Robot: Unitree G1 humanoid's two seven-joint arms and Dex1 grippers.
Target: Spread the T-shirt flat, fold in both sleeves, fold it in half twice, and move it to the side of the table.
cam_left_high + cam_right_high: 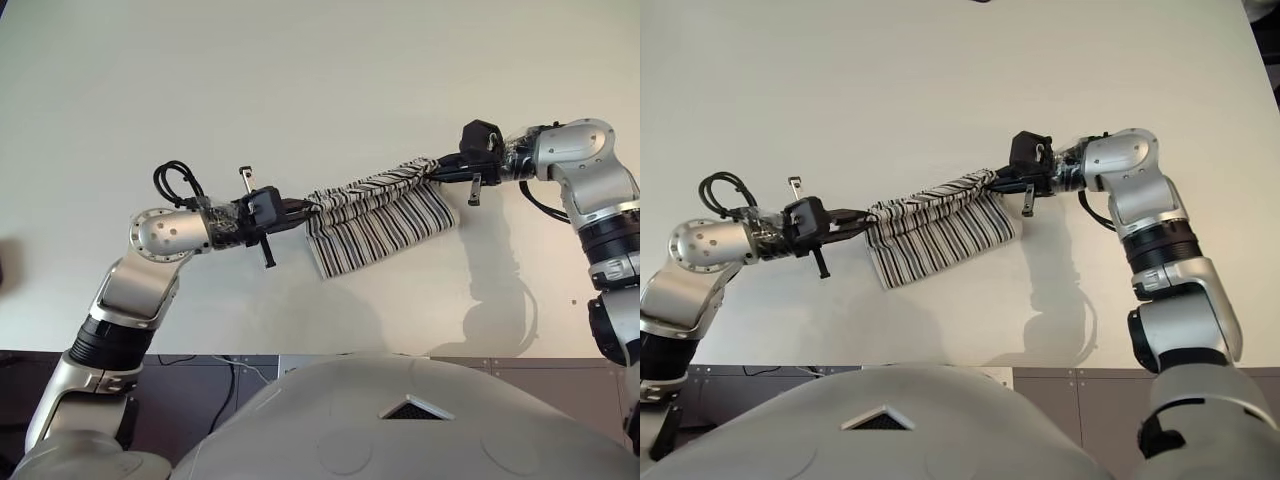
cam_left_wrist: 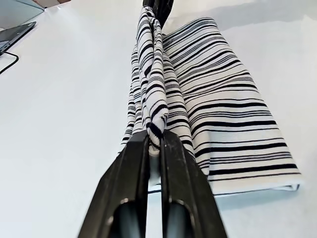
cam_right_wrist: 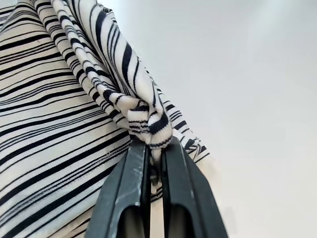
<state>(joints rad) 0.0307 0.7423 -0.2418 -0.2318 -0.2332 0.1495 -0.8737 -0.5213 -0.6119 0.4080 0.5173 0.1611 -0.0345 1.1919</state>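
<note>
Clamping T-shirt (image 1: pixel 385 222) lifted edge, left and right jaws; pinched corners hidden.

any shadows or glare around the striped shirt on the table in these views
Left wrist view: a grey shadow lies on the white table past the far end of the black-and-white striped fabric T-shirt, and a thin one runs under its near edge. Right wrist view: the table beside the shirt shows no glare. Left eye view: no glare either.

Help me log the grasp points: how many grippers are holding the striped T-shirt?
2. The left gripper clamps the T-shirt's left end; the right gripper clamps its right end. The gripped edge is raised between them, and the rest lies on the table.
</note>
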